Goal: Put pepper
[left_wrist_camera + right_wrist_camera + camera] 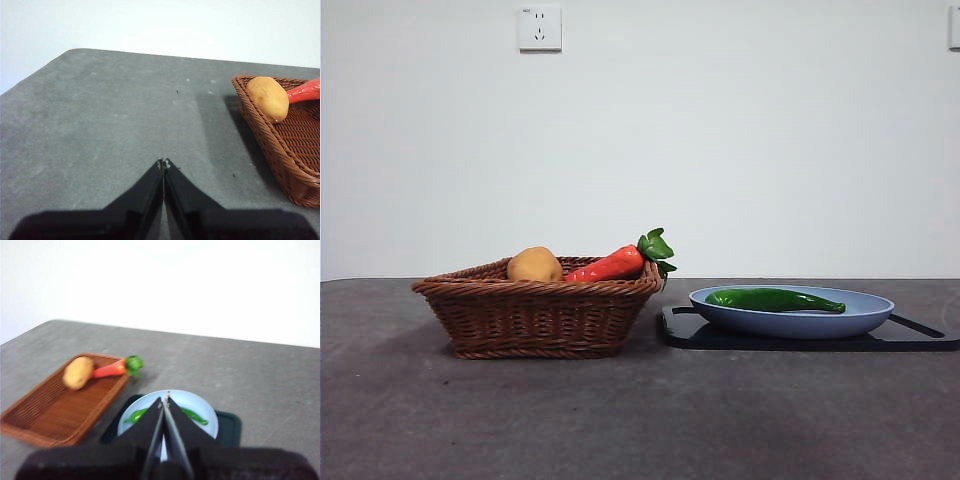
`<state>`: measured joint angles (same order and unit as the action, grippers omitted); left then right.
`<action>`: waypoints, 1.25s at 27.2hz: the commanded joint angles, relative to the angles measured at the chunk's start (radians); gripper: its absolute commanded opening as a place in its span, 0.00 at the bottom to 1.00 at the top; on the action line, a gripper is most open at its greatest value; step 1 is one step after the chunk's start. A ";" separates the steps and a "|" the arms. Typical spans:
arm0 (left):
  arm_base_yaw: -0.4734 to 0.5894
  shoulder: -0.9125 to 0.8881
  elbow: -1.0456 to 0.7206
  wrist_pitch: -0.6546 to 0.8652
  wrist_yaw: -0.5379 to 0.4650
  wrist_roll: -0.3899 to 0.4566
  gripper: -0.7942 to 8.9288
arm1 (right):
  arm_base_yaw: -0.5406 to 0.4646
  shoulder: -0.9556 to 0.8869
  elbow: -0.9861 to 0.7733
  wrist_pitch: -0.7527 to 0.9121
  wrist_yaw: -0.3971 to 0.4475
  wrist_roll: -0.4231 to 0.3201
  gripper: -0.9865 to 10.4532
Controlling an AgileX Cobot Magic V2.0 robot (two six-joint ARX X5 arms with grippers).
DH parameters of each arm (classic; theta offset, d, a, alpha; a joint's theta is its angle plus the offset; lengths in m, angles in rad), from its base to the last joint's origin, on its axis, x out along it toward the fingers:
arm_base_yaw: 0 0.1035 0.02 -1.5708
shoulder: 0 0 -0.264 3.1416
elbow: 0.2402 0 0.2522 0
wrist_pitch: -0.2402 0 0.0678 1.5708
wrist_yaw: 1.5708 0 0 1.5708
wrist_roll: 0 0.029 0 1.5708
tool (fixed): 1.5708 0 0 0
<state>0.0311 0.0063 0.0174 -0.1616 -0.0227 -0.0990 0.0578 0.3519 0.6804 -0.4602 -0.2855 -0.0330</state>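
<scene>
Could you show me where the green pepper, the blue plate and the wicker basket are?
pepper (pixel 772 299): front view, middle of its glossy green body.
blue plate (pixel 800 323): front view, its outer wall, below the pepper.
wicker basket (pixel 535 318): front view, its woven front wall.

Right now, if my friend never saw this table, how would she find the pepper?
Look for the brown wicker basket; beside it a pale blue plate sits on a dark tray. The pepper lies alone on that plate. It is long, slim, shiny and dark green with a pointed tip, unlike the red-orange vegetable and the round tan potato in the basket.
</scene>
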 commanded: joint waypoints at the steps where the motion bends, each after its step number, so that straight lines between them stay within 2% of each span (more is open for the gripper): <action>1: 0.003 -0.003 -0.011 0.011 0.001 -0.006 0.09 | 0.000 -0.067 -0.161 0.152 0.052 0.082 0.10; 3: 0.003 -0.003 -0.011 0.011 0.001 -0.006 0.09 | 0.001 -0.121 -0.266 0.221 0.107 0.118 0.10; 5: 0.003 -0.003 -0.011 0.011 0.001 -0.006 0.09 | 0.002 -0.169 -0.352 0.268 0.127 0.138 0.10; 14: 0.003 -0.003 -0.011 0.011 0.001 -0.006 0.09 | 0.002 -0.321 -0.575 0.323 0.137 0.159 0.10; 23: 0.003 -0.003 -0.011 0.011 0.001 -0.006 0.09 | 0.003 -0.353 -0.671 0.323 0.136 0.183 0.10; 34: 0.003 -0.003 -0.011 0.011 0.001 -0.006 0.09 | 0.002 -0.353 -0.672 0.301 0.136 0.201 0.10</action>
<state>0.0311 0.0063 0.0174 -0.1616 -0.0227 -0.0990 0.0586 0.0032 0.0147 -0.1562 -0.1528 0.1543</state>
